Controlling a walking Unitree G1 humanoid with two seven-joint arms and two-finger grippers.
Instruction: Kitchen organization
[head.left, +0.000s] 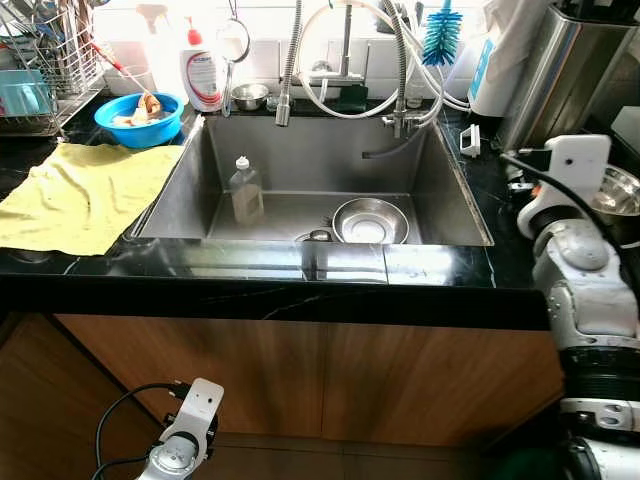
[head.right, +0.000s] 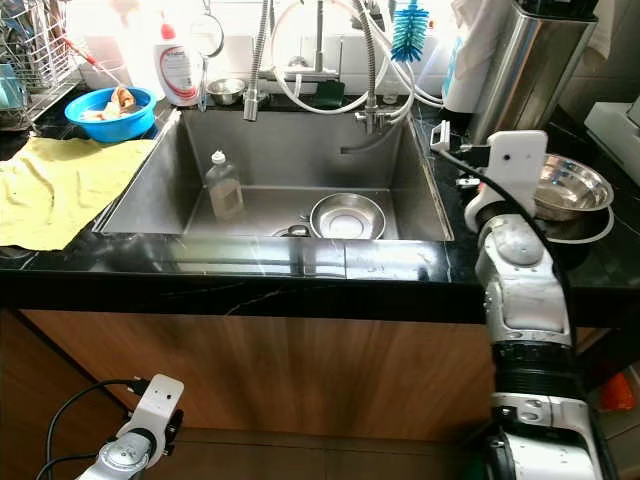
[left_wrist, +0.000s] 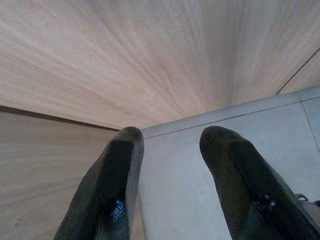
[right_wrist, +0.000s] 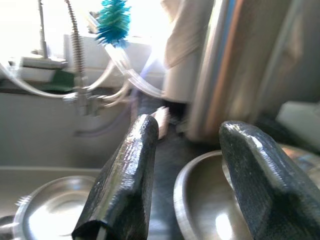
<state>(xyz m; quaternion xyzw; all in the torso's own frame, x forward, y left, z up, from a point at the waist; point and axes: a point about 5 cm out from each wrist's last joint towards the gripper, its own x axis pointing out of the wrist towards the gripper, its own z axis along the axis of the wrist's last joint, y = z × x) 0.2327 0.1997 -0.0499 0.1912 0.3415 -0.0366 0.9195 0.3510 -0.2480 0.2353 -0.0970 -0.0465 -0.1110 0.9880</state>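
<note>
Open and empty, my right hand (right_wrist: 182, 175) hovers above the steel bowl (head.right: 568, 188) on the counter (head.right: 450, 262) beside the sink (head.right: 290, 175). My left hand (left_wrist: 170, 185) hangs open by the wooden cabinet (head.right: 300, 370).

1. The counter (head.left: 440, 270) is glossy black with faint pale veins.
2. The cloth (head.left: 85, 195) is yellow.
3. The plastic bowl (head.left: 140, 120) is bright blue.
4. The bottle brush (head.left: 440, 35) is turquoise.
5. The sink (head.left: 200, 170) and steel bowl (head.left: 370, 220) are silver-grey.
6. The cabinet front (head.left: 300, 375) is warm brown wood grain.

The white bottle (head.left: 203, 78) label's print is too small to read.
</note>
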